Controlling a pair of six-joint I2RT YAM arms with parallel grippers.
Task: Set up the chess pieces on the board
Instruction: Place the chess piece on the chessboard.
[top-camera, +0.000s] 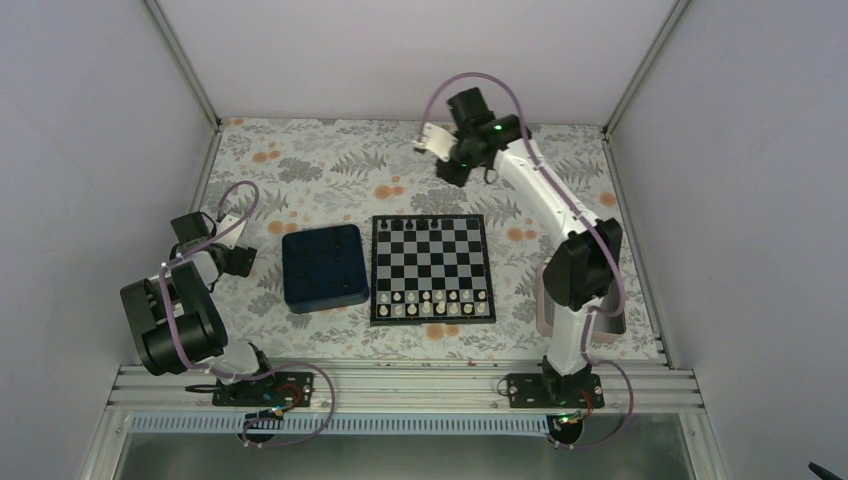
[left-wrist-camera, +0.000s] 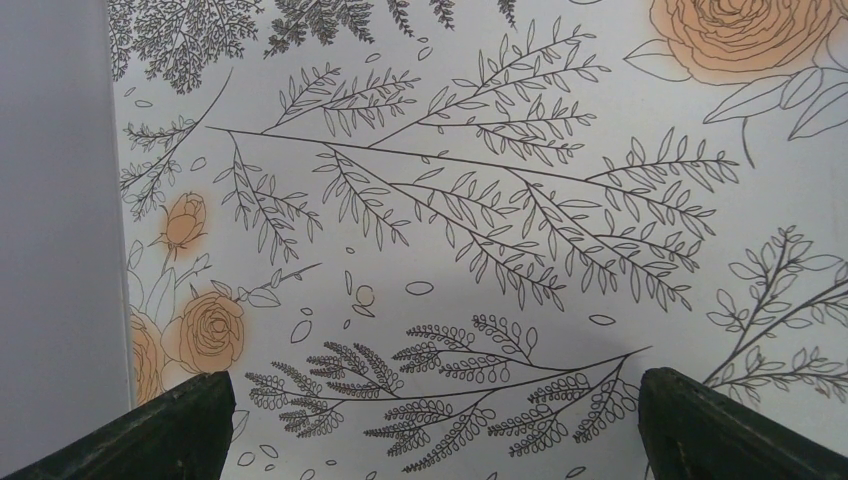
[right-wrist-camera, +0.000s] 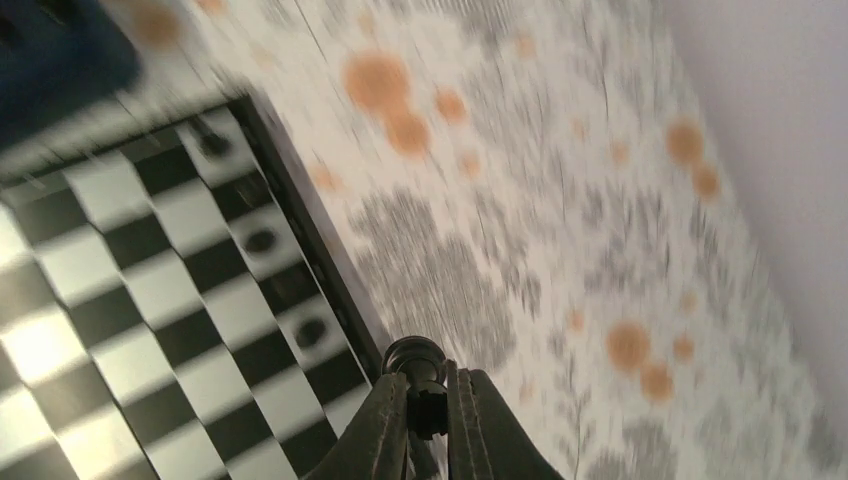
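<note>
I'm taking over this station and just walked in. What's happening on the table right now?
The right gripper is shut on a small black chess piece, held up near the far edge of the chessboard. A few black pieces stand on the far row, and white pieces line the near rows. The left gripper is open and holds nothing, hanging over the flowered tablecloth. A dark blue tray lies left of the board.
</note>
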